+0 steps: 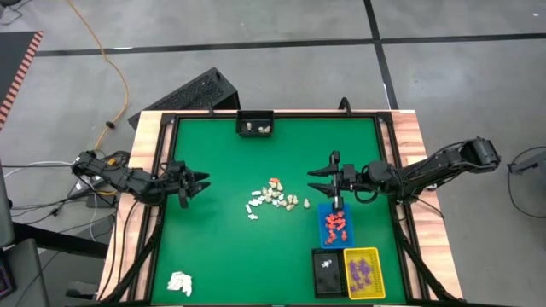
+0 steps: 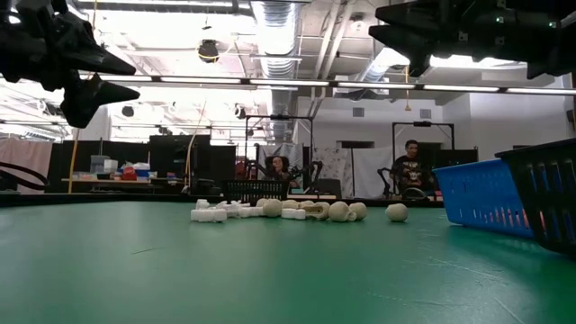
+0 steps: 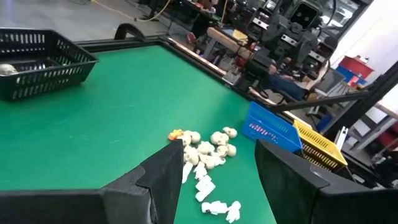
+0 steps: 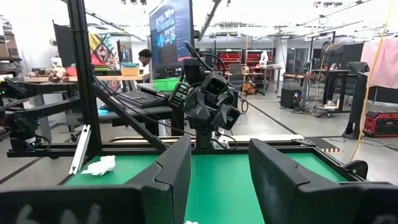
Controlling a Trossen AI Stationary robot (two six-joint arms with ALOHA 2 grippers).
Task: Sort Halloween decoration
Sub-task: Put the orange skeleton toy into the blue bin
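Sorting is pausing between picks: right gripper (image 1: 322, 177), fingers apart and empty, is hovering above the blue tray (image 1: 334, 224), left gripper (image 1: 198, 184) likewise spread, and the next move is calling for a descent onto the central pile of pieces (image 1: 275, 199).

There are four small trays: one blue tray (image 1: 323, 223), one yellow tray (image 1: 376, 272) and two black trays (image 1: 255, 116). One white paper wad (image 1: 179, 282) sits alone. Two robot arms (image 1: 128, 178) are here.
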